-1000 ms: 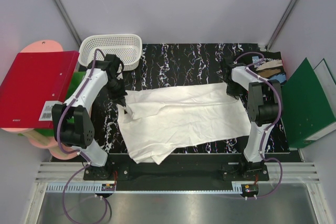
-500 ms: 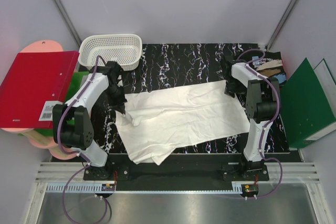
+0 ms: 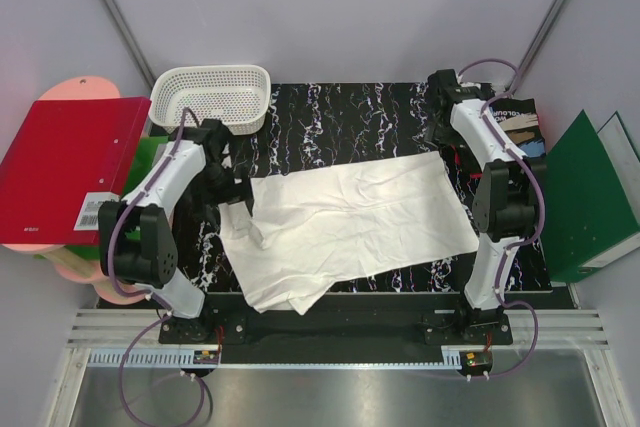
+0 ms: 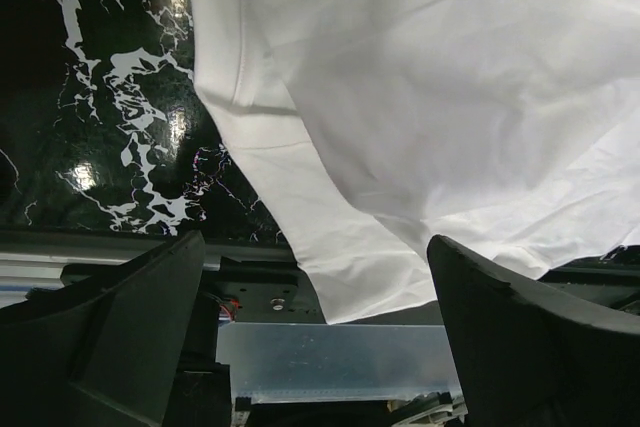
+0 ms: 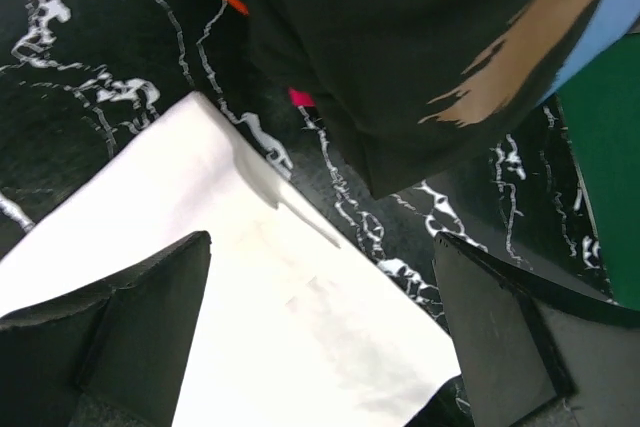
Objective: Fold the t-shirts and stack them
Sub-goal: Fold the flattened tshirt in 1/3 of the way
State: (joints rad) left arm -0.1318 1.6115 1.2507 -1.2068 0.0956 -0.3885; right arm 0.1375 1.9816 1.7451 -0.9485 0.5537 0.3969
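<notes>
white t-shirt (image 3: 345, 222) lies spread mid desk (image 3: 340, 112), long axis running 8 to 2 o'clock. left gripper (image 3: 240, 199) is wide and empty at the shirt's 9 o'clock edge. right gripper (image 3: 445, 137) is wide and empty just off its 2 o'clock corner, beside the black printed t-shirt (image 3: 515, 127), so each arm looks nearest its own short end for the next fold.
</notes>
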